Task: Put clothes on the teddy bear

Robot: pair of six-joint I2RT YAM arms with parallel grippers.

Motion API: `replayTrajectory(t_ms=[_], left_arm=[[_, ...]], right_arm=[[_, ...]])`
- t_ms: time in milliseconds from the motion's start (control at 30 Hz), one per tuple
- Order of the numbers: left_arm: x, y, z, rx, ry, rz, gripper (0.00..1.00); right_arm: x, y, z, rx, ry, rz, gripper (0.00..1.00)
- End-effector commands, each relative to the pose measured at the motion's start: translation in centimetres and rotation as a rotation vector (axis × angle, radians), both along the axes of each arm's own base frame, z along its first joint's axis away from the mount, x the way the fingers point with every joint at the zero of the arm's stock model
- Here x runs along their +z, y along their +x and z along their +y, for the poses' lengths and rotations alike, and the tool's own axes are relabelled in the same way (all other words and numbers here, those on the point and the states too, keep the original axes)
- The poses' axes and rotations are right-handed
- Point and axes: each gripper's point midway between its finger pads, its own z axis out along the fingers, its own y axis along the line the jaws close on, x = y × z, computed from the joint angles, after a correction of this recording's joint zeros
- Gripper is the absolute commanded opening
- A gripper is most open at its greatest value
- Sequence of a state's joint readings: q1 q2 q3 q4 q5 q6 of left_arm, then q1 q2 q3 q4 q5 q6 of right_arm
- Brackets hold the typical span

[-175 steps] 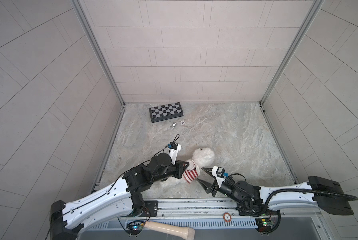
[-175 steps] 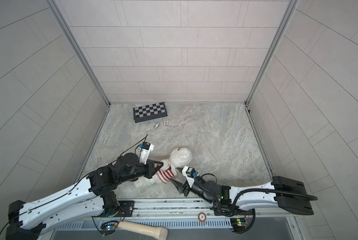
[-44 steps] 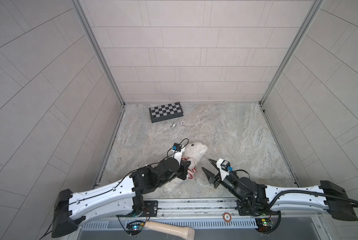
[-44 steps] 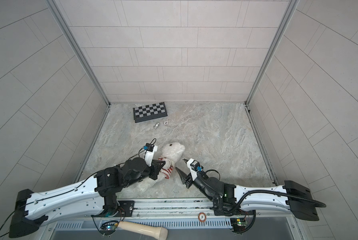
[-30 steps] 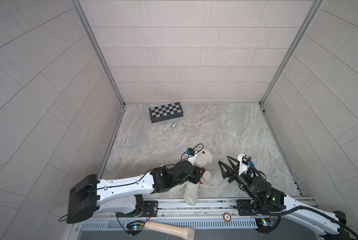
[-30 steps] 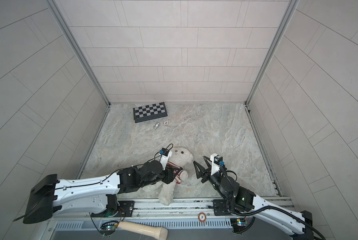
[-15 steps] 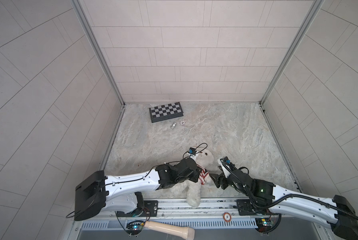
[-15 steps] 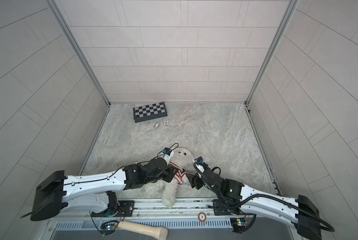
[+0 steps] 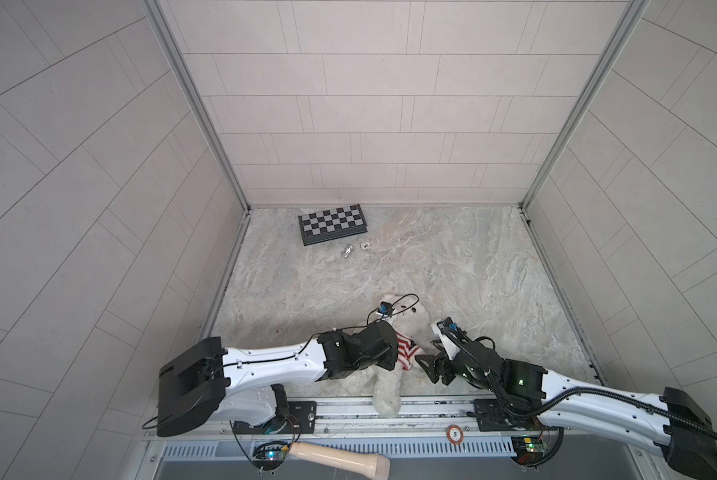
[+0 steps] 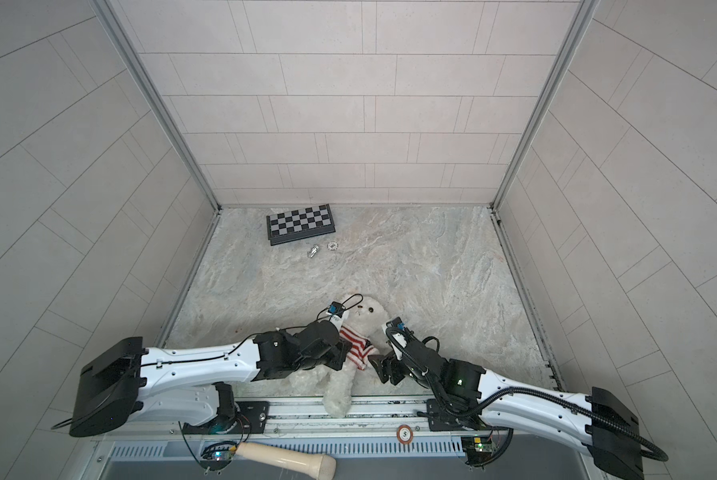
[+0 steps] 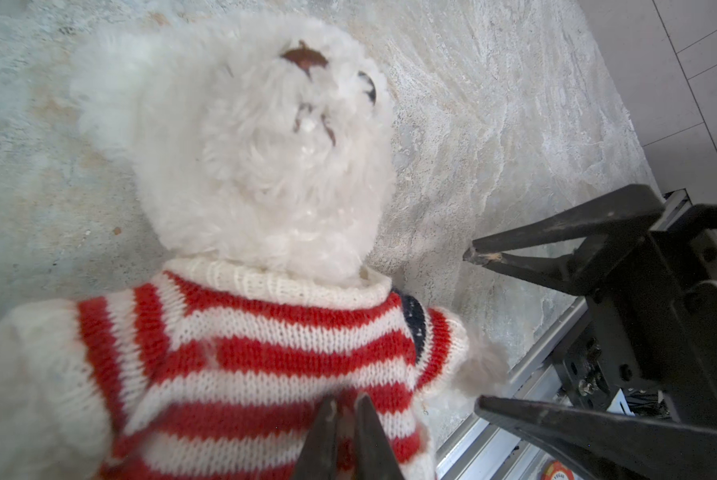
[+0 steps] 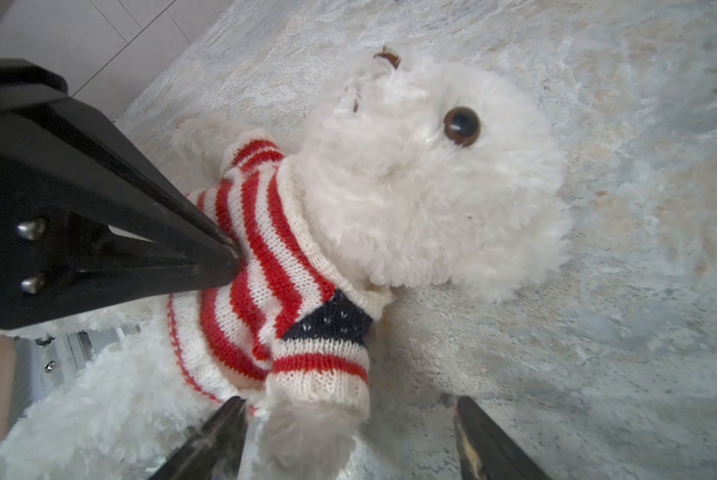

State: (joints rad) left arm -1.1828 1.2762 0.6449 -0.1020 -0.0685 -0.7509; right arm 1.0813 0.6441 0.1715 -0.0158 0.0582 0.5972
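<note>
The white teddy bear (image 9: pixel 411 316) lies on its back near the table's front edge, head away from the rail. It wears a red-and-white striped sweater (image 11: pixel 240 357) over chest and both arms. My left gripper (image 11: pixel 345 405) is shut on a fold of the sweater's chest, with knit pinched between its fingertips. My right gripper (image 12: pixel 348 405) is open. Its fingers (image 12: pixel 219 432) stand either side of the bear's sleeved arm (image 12: pixel 307 432), whose paw sticks out of the cuff. In both top views the two grippers meet over the bear's torso (image 10: pixel 357 348).
A folded chessboard (image 9: pixel 332 223) lies at the back left, with two small metal pieces (image 9: pixel 347 251) beside it. One bear leg (image 9: pixel 386 399) hangs over the front metal rail (image 9: pixel 431 409). A wooden handle (image 9: pixel 340 457) lies below the rail. Tiled walls close three sides.
The left jaws have closed onto the sweater's chest. The right gripper drew back to the right, came in again and now brackets the bear's arm, still open. The bear has turned, and one leg now lies over the front rail.
</note>
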Motion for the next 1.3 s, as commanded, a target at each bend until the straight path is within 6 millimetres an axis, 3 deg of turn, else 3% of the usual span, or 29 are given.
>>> replayTrajectory(t_ms=[0, 167, 267, 567, 733, 900, 1033, 1200, 1267], left_arm=[[-0.9, -0.2, 0.7, 0.004, 0.039, 0.003, 0.14], [-0.7, -0.3, 0.4, 0.002, 0.021, 0.004, 0.13], [-0.7, -0.3, 0.4, 0.002, 0.016, 0.005, 0.12], [-0.8, -0.3, 0.7, 0.007, 0.012, 0.003, 0.10], [0.2, -0.3, 1.4, 0.013, 0.006, -0.019, 0.10], [1.4, -0.5, 2.2, 0.018, -0.007, -0.036, 0.21], [2.2, -1.4, 1.3, -0.023, -0.011, -0.029, 0.37], [1.9, -1.5, 0.9, 0.020, 0.026, -0.001, 0.46], [1.8, -1.2, 1.0, 0.046, 0.034, -0.005, 0.58]], right_arm=[[-0.8, -0.2, -0.4, -0.013, -0.012, 0.026, 0.78], [-1.2, -0.5, 0.4, 0.014, -0.010, 0.054, 0.80], [-1.4, -0.4, 0.7, 0.015, -0.014, 0.058, 0.74], [-1.1, 0.0, 0.9, 0.012, -0.022, 0.032, 0.37], [-0.6, -0.1, 0.9, 0.023, -0.015, 0.022, 0.16], [-0.2, -0.1, 1.1, 0.033, -0.001, 0.007, 0.05], [0.3, -0.1, 1.8, 0.054, 0.007, -0.006, 0.00], [0.7, 0.0, 2.4, 0.064, 0.011, -0.022, 0.00], [1.0, -0.1, 2.7, 0.072, 0.022, -0.030, 0.00]])
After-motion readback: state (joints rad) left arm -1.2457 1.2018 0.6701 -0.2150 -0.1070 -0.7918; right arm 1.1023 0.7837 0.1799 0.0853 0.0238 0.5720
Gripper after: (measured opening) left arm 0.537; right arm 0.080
